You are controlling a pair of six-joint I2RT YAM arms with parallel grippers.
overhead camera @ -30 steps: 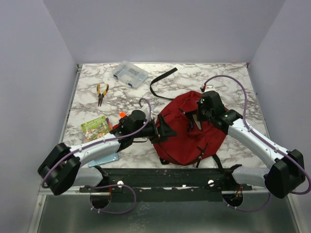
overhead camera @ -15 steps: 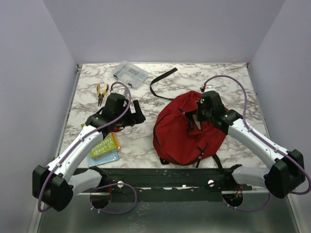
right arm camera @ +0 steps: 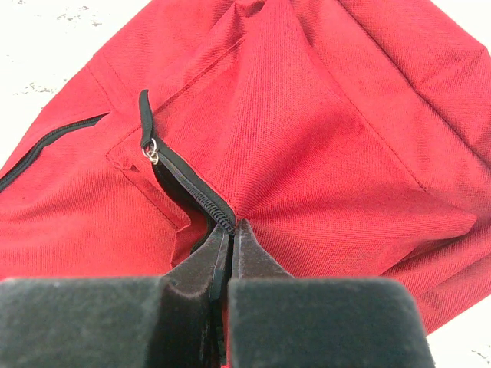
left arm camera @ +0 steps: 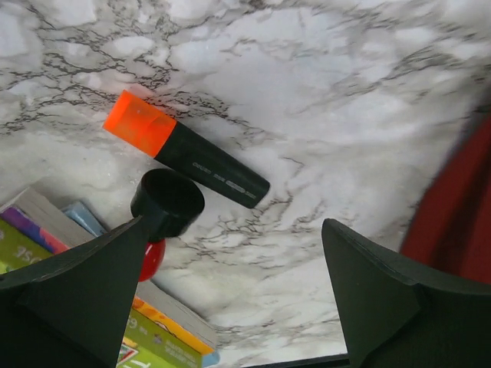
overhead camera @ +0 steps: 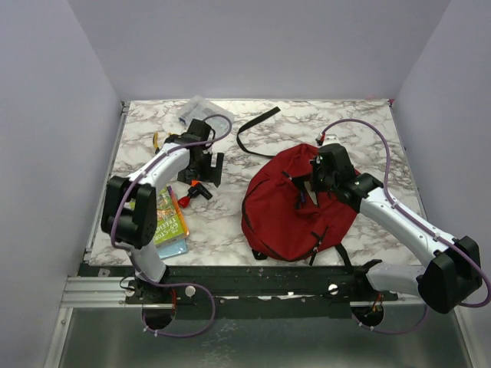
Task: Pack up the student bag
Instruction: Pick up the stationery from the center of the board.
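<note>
The student bag (overhead camera: 295, 207) is a dark red backpack lying at the middle right of the table. My right gripper (overhead camera: 311, 186) is shut on the fabric edge beside its open zip (right arm camera: 192, 195), with the zip pull (right arm camera: 150, 151) hanging loose to the left. My left gripper (overhead camera: 205, 175) is open over the table left of the bag, with nothing between its fingers (left arm camera: 69, 299). Just beyond its fingertips lie a black highlighter with an orange cap (left arm camera: 184, 152) and a small black and red item (left arm camera: 163, 205). The bag's edge (left arm camera: 460, 199) shows at the right of the left wrist view.
A stack of books (overhead camera: 165, 216) lies at the near left. A clear plastic box (overhead camera: 201, 113) and a loose black strap (overhead camera: 255, 127) sit at the back. Yellow-handled pliers (overhead camera: 157, 139) are mostly hidden behind the left arm.
My left arm has swung away from the bag's left side, back and to the left, and now hangs over the highlighter with its jaws wide. The right arm has not moved.
</note>
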